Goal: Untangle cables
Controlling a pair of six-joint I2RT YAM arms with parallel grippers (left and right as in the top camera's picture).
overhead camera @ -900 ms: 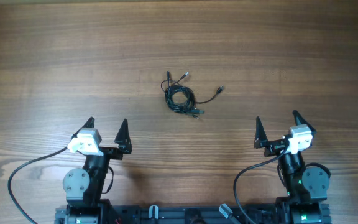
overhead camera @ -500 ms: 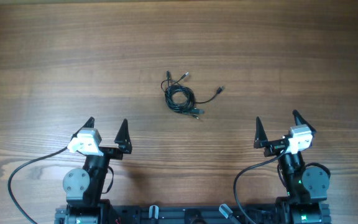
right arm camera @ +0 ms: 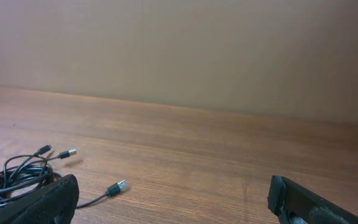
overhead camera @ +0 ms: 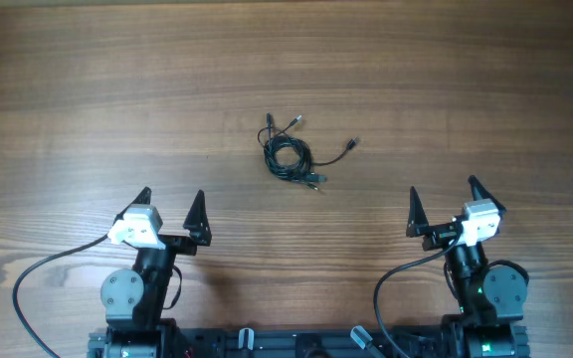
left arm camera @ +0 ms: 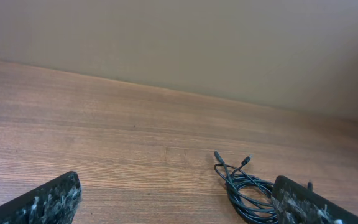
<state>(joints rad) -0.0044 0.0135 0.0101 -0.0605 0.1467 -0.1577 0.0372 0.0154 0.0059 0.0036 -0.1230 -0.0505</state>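
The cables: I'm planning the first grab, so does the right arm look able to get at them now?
Probably yes. The cables lie in a loose bundle on the table, ahead and to the left of the right gripper, whose jaws stand open; nothing lies between them.

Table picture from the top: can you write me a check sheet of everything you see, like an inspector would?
Surface: wooden table, brown grain.
Job's things: thin black cables coiled in a tangle mid-table, one plug end trailing off to the right; nothing touching them.
Clutter: nothing seen.
Grippers: left gripper and right gripper both open and empty, near the robot's edge, apart from the tangle.
Cables: thick arm cables loop beside each base.
Surroundings: plain beige wall behind the table.
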